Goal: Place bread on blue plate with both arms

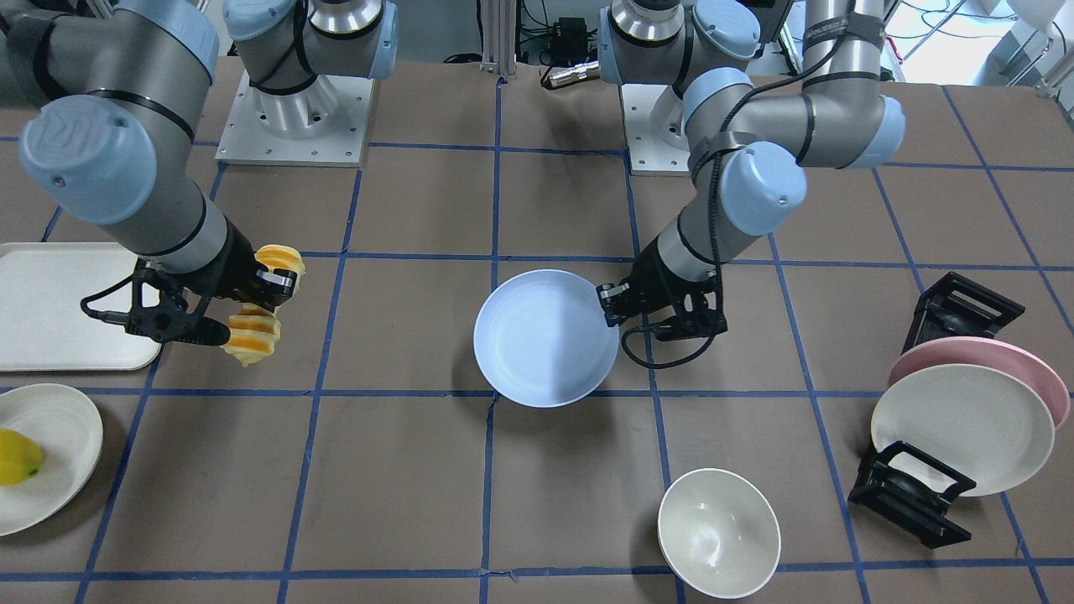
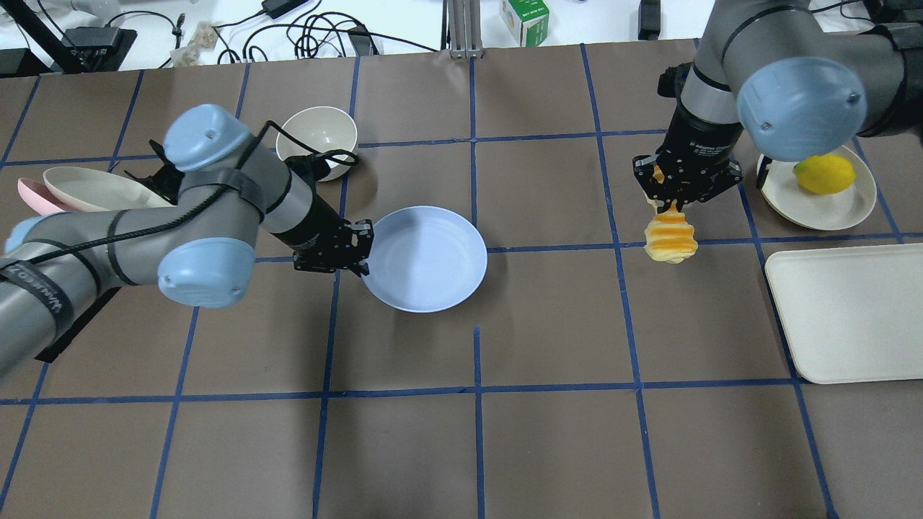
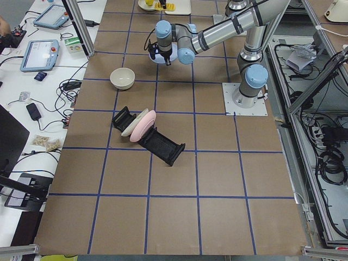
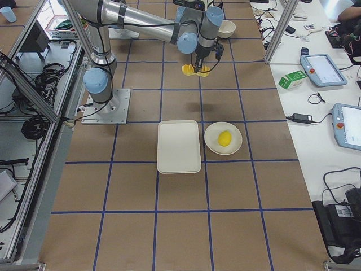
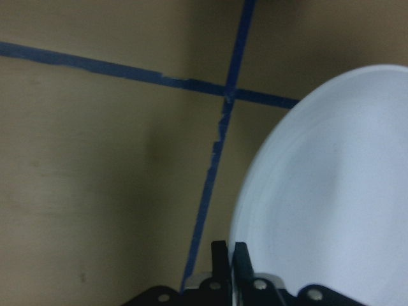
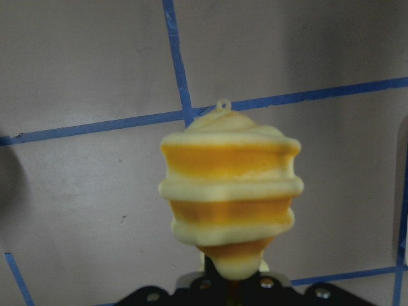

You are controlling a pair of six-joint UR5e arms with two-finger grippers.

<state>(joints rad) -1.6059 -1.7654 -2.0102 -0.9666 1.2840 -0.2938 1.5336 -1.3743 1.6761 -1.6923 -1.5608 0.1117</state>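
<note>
Brown tape-gridded table [image 2: 548, 447], cluttered benches [image 4: 316, 147], right claw [image 2: 667, 205] gripping bread [image 2: 670, 239]

Pale blue plate [image 1: 545, 335]; orange-cream striped bread [image 6: 229, 191]; brown table [image 1: 419, 470], blue grid lines.

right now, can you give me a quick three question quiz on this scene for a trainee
1. True or false: the bread already lies on the blue plate.
2. Which side's claw grips that plate's rim: A left, B right, C neither?
3. What colour is the small plate under the yellow fruit?

Key
1. False: the right claw holds it in the air, apart from the plate.
2. A: the left claw is shut on the rim.
3. Cream-white.
</note>
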